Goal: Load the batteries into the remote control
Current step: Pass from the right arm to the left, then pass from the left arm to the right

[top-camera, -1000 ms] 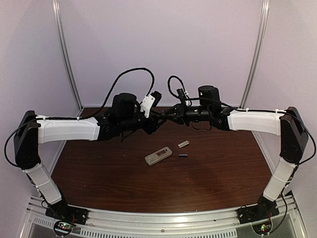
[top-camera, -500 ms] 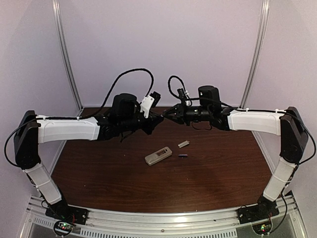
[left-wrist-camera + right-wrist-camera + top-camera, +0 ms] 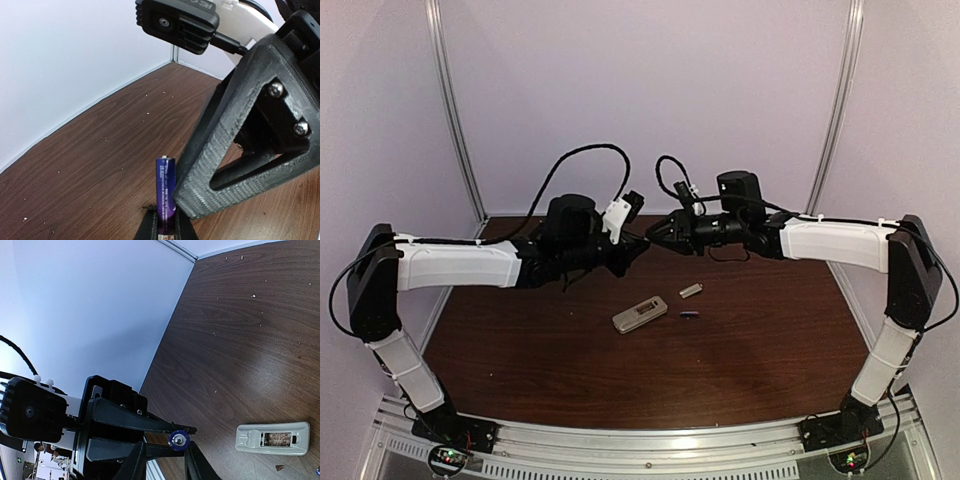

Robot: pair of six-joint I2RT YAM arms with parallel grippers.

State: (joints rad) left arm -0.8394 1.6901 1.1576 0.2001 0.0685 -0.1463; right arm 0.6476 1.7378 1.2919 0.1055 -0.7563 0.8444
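Observation:
My left gripper (image 3: pixel 638 243) is shut on a purple battery (image 3: pixel 165 190), held about level in its fingertips above the back middle of the table. My right gripper (image 3: pixel 655 232) is open and meets it tip to tip. In the right wrist view the battery's end (image 3: pixel 178 439) sits between my right fingers (image 3: pixel 195 462), close to one of them. One right finger (image 3: pixel 225 150) stands just beside the battery. The remote control (image 3: pixel 640 314) lies on the table with its back up and its empty battery bay showing (image 3: pixel 272 438). A second battery (image 3: pixel 688 314) lies just right of it.
The small beige cover piece (image 3: pixel 690 291) lies behind the loose battery. The brown table (image 3: pixel 520 340) is ringed by pale walls with metal posts (image 3: pixel 455 120) at the back corners. Black cables loop above both wrists.
Both grippers have sunk slightly and drawn a little closer together. The remote, the cover and the loose battery have not moved.

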